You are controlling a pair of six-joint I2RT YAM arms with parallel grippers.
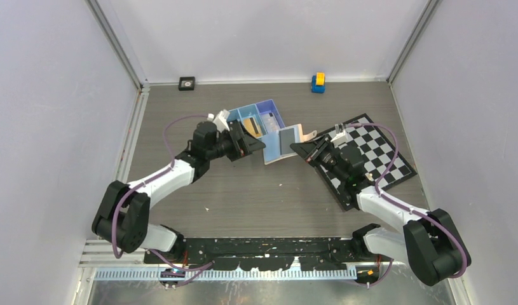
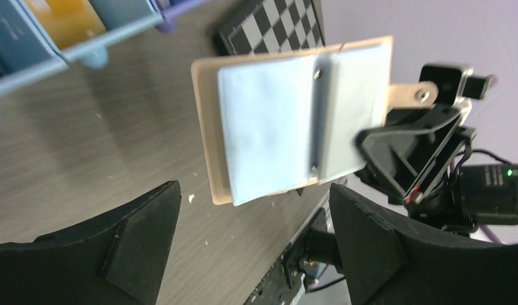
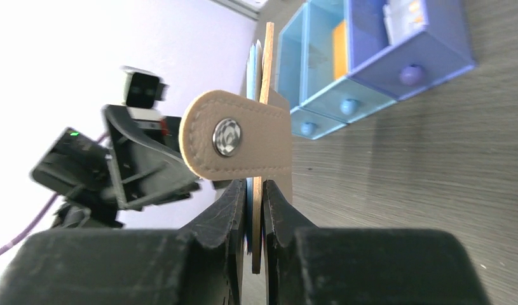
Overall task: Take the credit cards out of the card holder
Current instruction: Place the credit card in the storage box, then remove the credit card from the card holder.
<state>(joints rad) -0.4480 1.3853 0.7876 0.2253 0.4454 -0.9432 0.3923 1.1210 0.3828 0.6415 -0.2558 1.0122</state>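
Observation:
The tan card holder (image 1: 281, 143) hangs open above the table, its pale blue inner pockets (image 2: 275, 127) facing my left gripper. My right gripper (image 3: 256, 190) is shut on the holder's edge, just below the snap tab (image 3: 237, 137). My left gripper (image 2: 253, 222) is open with nothing between its fingers, a short way to the left of the holder, with the blue tray (image 1: 259, 105) behind them. An orange credit card (image 2: 65, 19) lies in a tray compartment, also seen from the right wrist as the orange card (image 3: 338, 49). A pale card (image 3: 402, 16) sits in the neighbouring compartment.
A chessboard mat (image 1: 377, 159) lies under the right arm. A yellow and blue toy (image 1: 318, 82) and a small black square (image 1: 187, 83) sit by the back wall. White walls enclose the table on three sides.

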